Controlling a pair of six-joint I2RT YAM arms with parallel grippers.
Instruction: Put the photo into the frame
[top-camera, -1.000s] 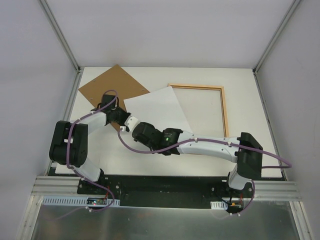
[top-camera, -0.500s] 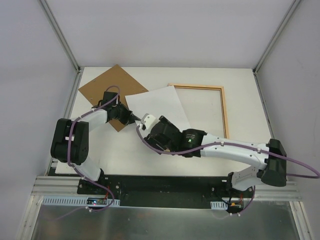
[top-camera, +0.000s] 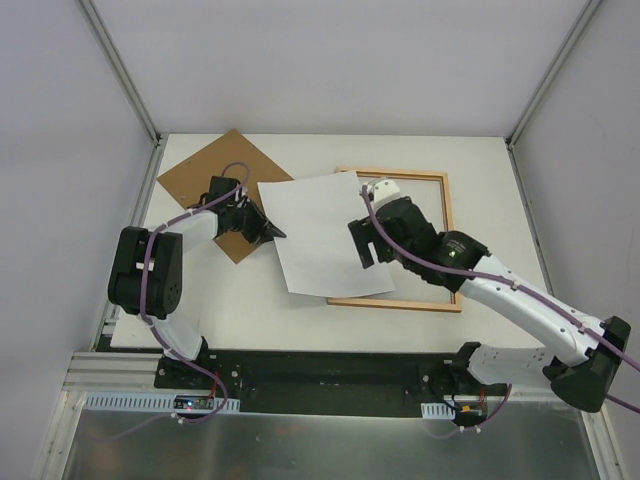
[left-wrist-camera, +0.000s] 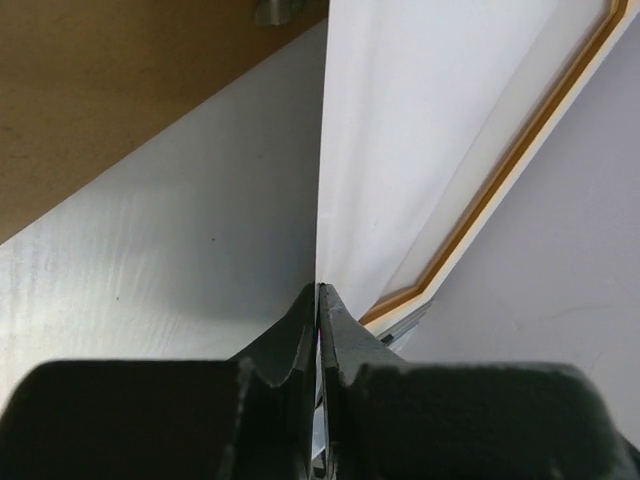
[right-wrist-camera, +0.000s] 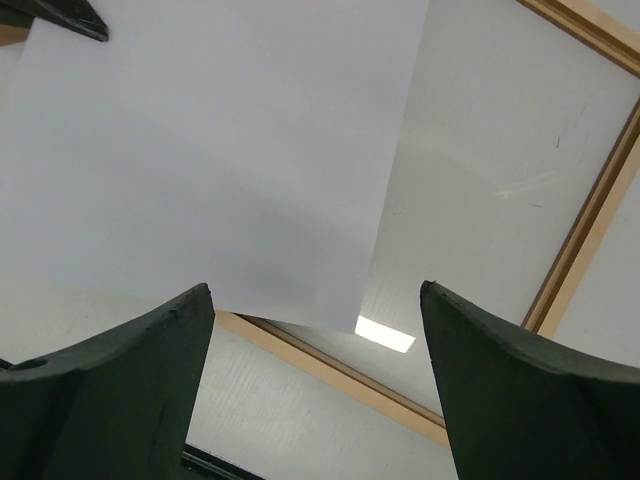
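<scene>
The left gripper (top-camera: 278, 234) pinches the left edge of the photo (top-camera: 325, 232), which shows its white side up and lies partly over the frame (top-camera: 447, 237). The right gripper (top-camera: 362, 245) hangs above the photo's right edge with its fingers (right-wrist-camera: 120, 390) spread wide, holding nothing. A brown board (top-camera: 205, 175) lies at the back left of the table (top-camera: 240, 310).

Photo (top-camera: 325, 232) is showing blank back only; its sheet is hiding frame's (top-camera: 449, 240) left rail.
</scene>
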